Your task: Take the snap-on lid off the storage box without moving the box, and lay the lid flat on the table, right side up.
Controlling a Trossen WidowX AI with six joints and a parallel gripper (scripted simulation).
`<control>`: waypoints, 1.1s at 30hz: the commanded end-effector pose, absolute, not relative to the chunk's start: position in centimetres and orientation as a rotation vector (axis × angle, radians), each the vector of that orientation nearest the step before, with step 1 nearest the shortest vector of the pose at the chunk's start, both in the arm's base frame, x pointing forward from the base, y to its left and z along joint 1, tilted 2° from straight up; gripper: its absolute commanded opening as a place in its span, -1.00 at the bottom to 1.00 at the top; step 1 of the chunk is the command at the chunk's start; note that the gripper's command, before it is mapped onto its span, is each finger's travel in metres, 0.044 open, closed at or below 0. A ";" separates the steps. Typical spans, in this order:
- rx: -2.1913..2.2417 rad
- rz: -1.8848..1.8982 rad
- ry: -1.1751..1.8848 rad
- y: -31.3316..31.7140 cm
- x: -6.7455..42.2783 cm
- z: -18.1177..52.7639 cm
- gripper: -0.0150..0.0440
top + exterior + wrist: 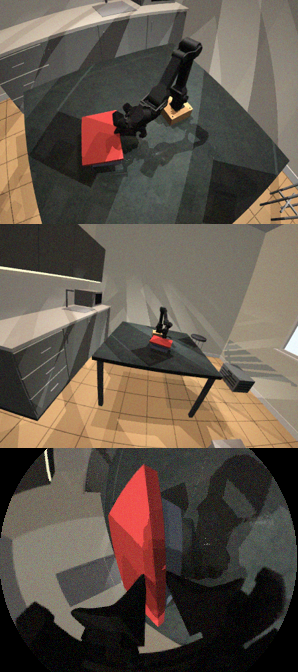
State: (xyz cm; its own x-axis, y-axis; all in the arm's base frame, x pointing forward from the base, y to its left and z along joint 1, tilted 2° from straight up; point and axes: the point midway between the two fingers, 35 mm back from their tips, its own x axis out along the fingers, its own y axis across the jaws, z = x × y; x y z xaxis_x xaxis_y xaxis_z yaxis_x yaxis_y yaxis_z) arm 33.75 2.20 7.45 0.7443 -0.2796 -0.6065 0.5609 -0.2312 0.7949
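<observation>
The red snap-on lid (99, 139) (161, 341) (140, 538) is over the dark bluish storage box (107, 164) (158, 348) (176, 530) on the left half of the dark table (198, 159) (132, 340). Only a thin strip of the box shows under the lid's near edge in the top view. My gripper (118, 125) (154, 575) is shut on the lid's right edge, with the black arm stretched low from its wooden base (177, 114). In the wrist view the lid runs edge-on away from the fingers, with the box behind it. I cannot tell whether the lid touches the box.
A kitchen counter (66, 23) (40, 320) with a sink (114, 7) and a microwave (87, 297) stands beyond the table's far side. A stool (198, 338) stands behind the table and a grey crate (238, 377) lies on the floor to its right.
</observation>
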 end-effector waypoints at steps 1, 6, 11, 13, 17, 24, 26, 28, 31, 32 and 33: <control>1.628 -0.790 0.231 2.2 33.8 7.5 -0.49; 1.628 -0.790 0.231 2.2 33.9 7.5 -0.49; 1.626 -0.788 0.233 2.2 33.8 7.8 -0.49; 1.626 -0.788 0.233 2.2 33.8 8.1 -0.49; 1.626 -0.788 0.233 2.2 33.8 8.6 -0.49; 1.626 -0.788 0.233 2.1 33.9 9.5 -0.49; 1.626 -0.788 0.233 2.1 33.9 9.8 -0.49; 1.626 -0.788 0.233 2.1 33.9 10.0 -0.49; 1.626 -0.787 0.233 2.1 34.0 10.4 -0.49; 1.626 -0.787 0.233 2.0 34.0 10.6 -0.49; 1.626 -0.787 0.233 2.0 34.1 10.7 -0.49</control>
State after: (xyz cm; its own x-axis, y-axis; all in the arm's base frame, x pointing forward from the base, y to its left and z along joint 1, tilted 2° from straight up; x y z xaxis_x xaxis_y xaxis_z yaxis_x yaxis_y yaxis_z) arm 33.69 1.95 9.79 0.7357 -0.2805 -0.6166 0.5720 -0.2302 0.7873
